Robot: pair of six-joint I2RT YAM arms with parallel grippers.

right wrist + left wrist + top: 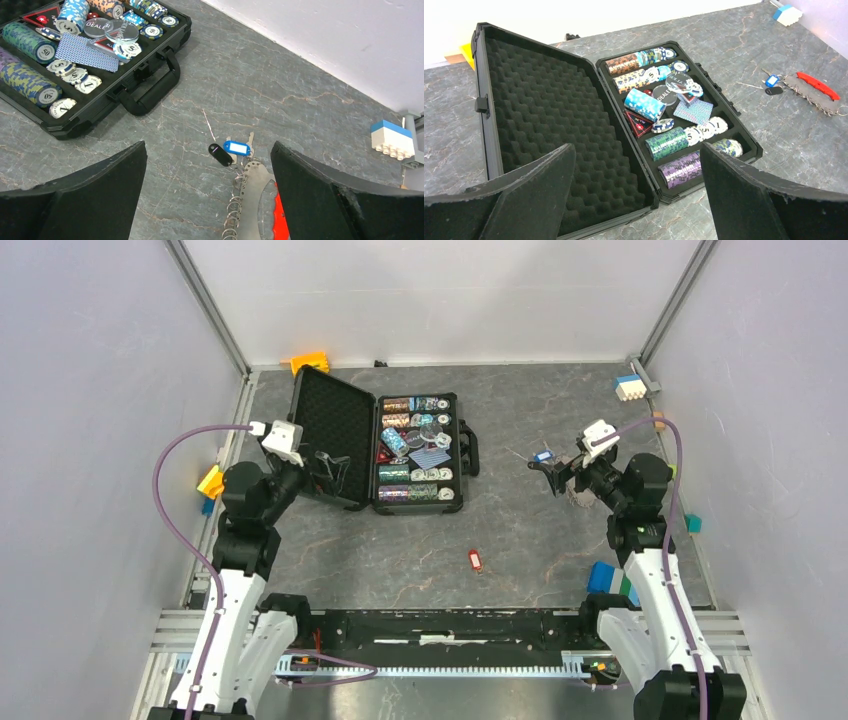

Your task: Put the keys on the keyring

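Note:
The keyring (252, 192) is a flat silvery metal plate with a row of several split rings and a red grip (279, 220); it lies on the table under my right arm (577, 496). It also shows far right in the left wrist view (811, 92). Silvery keys with a blue tag (236, 148) and a black tag (220, 154) lie at its far end, touching the rings. I cannot tell whether they are hooked on. A small red-tagged key (475, 560) lies alone near the front middle. My right gripper (207, 150) hovers open high above the tags. My left gripper (637, 147) hangs open over the case.
An open black case (335, 430) with foam lid and stacked poker chips (410, 475) fills the middle left; its handle (150, 95) faces the keys. Coloured blocks sit at the edges: orange (310, 362), white-blue (629, 387), yellow (210, 480), blue (603, 577).

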